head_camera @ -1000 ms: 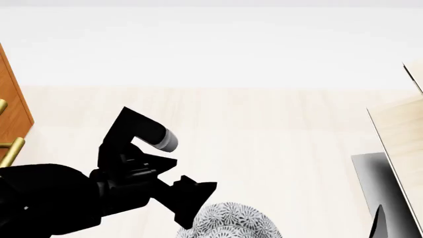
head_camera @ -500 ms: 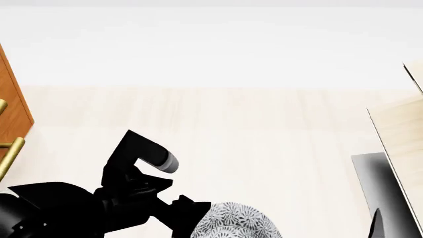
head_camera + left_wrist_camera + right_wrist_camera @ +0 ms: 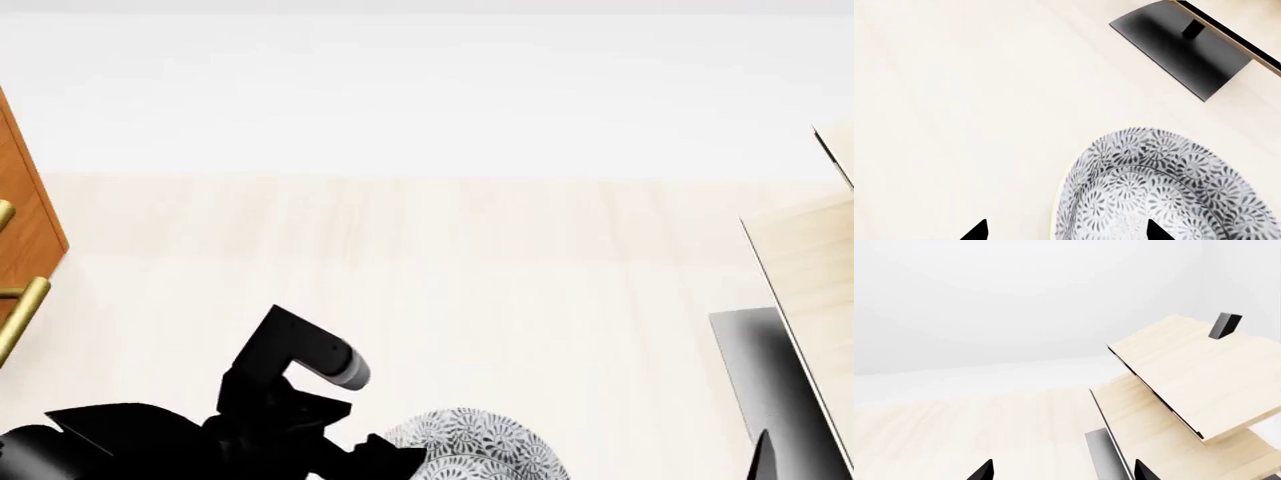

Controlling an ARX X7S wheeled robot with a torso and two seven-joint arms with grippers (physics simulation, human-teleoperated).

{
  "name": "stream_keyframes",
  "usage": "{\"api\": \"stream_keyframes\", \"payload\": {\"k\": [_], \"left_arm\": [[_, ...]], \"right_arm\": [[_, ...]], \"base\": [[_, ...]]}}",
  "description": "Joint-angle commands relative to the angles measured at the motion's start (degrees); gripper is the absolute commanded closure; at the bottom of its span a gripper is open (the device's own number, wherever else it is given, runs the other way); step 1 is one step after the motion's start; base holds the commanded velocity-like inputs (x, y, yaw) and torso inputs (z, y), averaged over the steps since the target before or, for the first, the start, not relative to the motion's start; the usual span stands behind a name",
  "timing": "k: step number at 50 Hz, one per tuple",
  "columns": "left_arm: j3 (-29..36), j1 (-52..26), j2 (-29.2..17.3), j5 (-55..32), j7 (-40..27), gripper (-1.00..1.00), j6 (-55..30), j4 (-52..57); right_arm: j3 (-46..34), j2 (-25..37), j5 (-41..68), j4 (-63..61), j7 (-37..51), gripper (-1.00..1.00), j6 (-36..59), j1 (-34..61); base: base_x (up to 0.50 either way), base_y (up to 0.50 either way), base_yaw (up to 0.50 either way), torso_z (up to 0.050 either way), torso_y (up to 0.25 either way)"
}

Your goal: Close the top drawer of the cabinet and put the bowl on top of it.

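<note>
The white bowl [image 3: 1161, 185] with its grey leaf-and-flower pattern rests on the pale floor; its far rim shows at the bottom of the head view [image 3: 467, 445]. My left gripper [image 3: 1066, 232] is open and straddles the bowl's rim: one fingertip [image 3: 977, 231] is over the floor, the other [image 3: 1155, 231] over the bowl's inside. The left arm [image 3: 160, 435] reaches in from the lower left. The orange-brown cabinet [image 3: 20, 200] shows only as a sliver at the left edge with a brass handle [image 3: 20, 310]; the top drawer cannot be made out. My right gripper [image 3: 1063, 472] is open and holds nothing.
A pale light-wood rack [image 3: 814, 270] with a black base [image 3: 754, 370] stands at the right, close to the right gripper [image 3: 1187, 375]. The black base [image 3: 1181, 50] lies a short way beyond the bowl. Pale wood floor runs up to a white wall.
The left arm has dropped lower and nearer in the head view, bringing its gripper down at the bowl's left rim. The bowl, cabinet and rack have not moved.
</note>
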Motion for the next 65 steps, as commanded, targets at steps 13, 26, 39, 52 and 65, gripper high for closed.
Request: {"api": "stream_keyframes", "payload": {"k": [13,26,39,52,65], "left_arm": [[1.59,1.39,0.31,1.05,1.11,-1.0,2.08,-2.22],[2.74,1.78,1.0,2.16,2.03,-1.0,3.9,-4.53],[2.53,2.06,1.15,2.1,1.74,-1.0,4.6,-5.61],[1.85,2.22,1.44,1.68,1.26,1.0,5.31,-6.56],[1.33,2.55,0.73,0.79,0.42,1.0,4.74,-4.87]], "right_arm": [[-0.35,-1.22,-3.47,0.67,-2.06,-1.0,-3.63,-2.99],[-0.55,-1.69,-4.25,1.28,-2.62,-1.0,-4.37,-3.39],[-0.53,-1.69,-4.11,1.09,-2.5,-1.0,-4.52,-3.56],[-0.01,-1.81,-3.97,1.01,-2.72,-1.0,-4.95,-4.27],[-0.03,-1.31,-3.23,0.65,-1.96,-1.0,-4.5,-3.86]], "base": [[0.0,0.0,0.0,0.0,0.0],[0.0,0.0,0.0,0.0,0.0],[0.0,0.0,0.0,0.0,0.0],[0.0,0.0,0.0,0.0,0.0],[0.0,0.0,0.0,0.0,0.0]]}}
